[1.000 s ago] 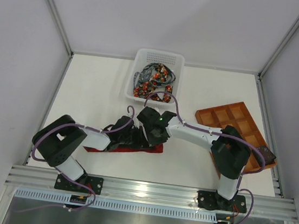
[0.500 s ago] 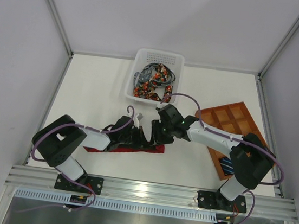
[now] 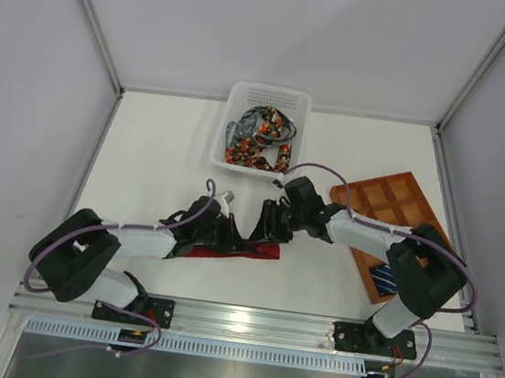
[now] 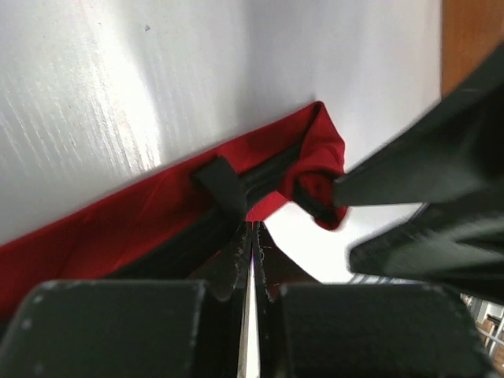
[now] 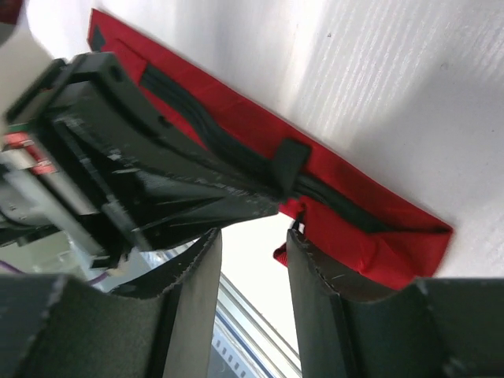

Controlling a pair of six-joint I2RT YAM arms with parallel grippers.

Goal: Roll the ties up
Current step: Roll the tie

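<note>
A plain deep red tie (image 3: pixel 267 250) lies flat across the near table, its black lining and keeper loop (image 4: pixel 220 185) facing up. Its right end (image 4: pixel 323 153) is curled into a small fold. My left gripper (image 3: pixel 238 239) (image 4: pixel 253 228) is shut, its tips on the tie's near edge beside the loop. Whether fabric is pinched between them does not show. My right gripper (image 3: pixel 269 231) (image 5: pixel 250 248) stands open at the curled end, one finger (image 5: pixel 315 276) against the red tie (image 5: pixel 354 197). More ties (image 3: pixel 261 135), dark with red-orange dots, lie heaped in the basket.
The white perforated basket (image 3: pixel 270 91) stands at the back centre. At the right lies the orange-brown gridded tray (image 3: pixel 389 198), a navy striped tie (image 3: pixel 386 279) in a near cell. The two grippers sit close together, the left gripper's fingers (image 5: pixel 197 197) filling the right wrist view.
My right arm swung its elbow toward the right, uncovering the tray's near cells, and its jaws opened. The left arm's elbow dropped to the left while its gripper stayed at the tie.
</note>
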